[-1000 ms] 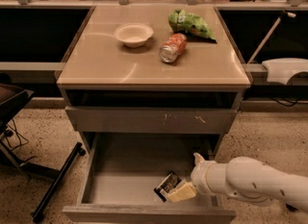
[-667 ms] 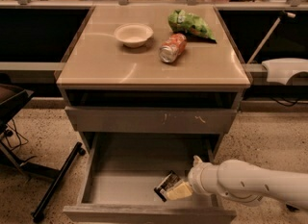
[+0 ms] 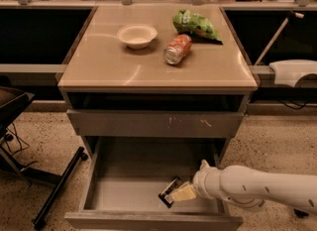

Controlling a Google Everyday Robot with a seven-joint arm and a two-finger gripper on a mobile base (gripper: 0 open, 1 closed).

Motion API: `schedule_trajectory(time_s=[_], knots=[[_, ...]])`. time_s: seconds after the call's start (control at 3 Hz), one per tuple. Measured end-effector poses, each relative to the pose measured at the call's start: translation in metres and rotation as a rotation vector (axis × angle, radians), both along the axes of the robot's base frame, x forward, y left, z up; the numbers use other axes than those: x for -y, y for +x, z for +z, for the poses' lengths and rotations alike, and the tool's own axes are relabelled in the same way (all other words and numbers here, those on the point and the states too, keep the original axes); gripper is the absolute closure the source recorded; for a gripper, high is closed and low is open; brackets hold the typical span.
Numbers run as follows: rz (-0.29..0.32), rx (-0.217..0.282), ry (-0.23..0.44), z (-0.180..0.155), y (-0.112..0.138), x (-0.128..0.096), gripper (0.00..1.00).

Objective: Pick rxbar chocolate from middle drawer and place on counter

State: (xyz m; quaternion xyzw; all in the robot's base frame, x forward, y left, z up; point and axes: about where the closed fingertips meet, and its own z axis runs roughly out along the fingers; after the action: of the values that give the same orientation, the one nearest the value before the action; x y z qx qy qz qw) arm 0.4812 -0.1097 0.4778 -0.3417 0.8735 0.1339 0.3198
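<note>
The rxbar chocolate (image 3: 170, 191), a small black glossy bar, sits tilted in the right front part of the open middle drawer (image 3: 124, 193), just above its grey floor. My gripper (image 3: 181, 193) reaches into the drawer from the right on a white arm and is open at the bar's right end. The tan counter (image 3: 114, 64) lies above the drawers.
On the counter stand a white bowl (image 3: 137, 35), a toppled soda can (image 3: 178, 49) and a green chip bag (image 3: 195, 25). The shut drawer front with pale scratches (image 3: 153, 123) overhangs the open drawer. A black chair base (image 3: 54, 190) is on the floor at left.
My gripper and arm have shifted a little to the left inside the drawer.
</note>
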Motion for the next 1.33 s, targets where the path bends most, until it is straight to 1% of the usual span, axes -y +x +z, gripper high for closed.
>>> schedule_trajectory(time_s=[0.33,0.67,1.0,1.33], knots=[[-0.010,-0.035,-0.015,-0.026,-0.006,-0.001,0.00],[0.009,-0.106,-0.069,-0.082,-0.018,-0.020,0.00],[0.010,-0.106,-0.068,-0.082,-0.018,-0.021,0.00],[0.054,-0.111,-0.028,-0.075,-0.025,-0.037,0.00]])
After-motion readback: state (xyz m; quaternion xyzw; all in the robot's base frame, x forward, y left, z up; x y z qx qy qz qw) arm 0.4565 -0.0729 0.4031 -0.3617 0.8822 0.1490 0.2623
